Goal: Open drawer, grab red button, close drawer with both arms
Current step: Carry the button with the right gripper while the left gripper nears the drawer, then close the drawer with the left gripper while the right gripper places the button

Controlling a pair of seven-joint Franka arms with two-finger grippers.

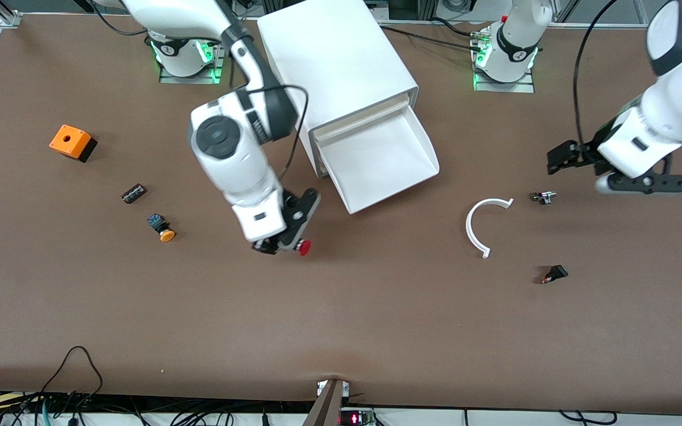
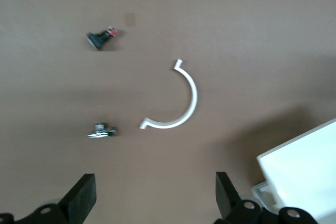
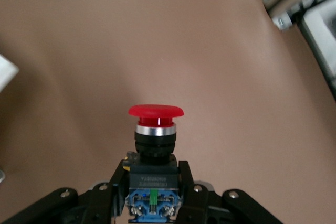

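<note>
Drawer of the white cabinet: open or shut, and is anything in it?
Open. The drawer is pulled out of the white cabinet, and its tray shows nothing inside.
</note>
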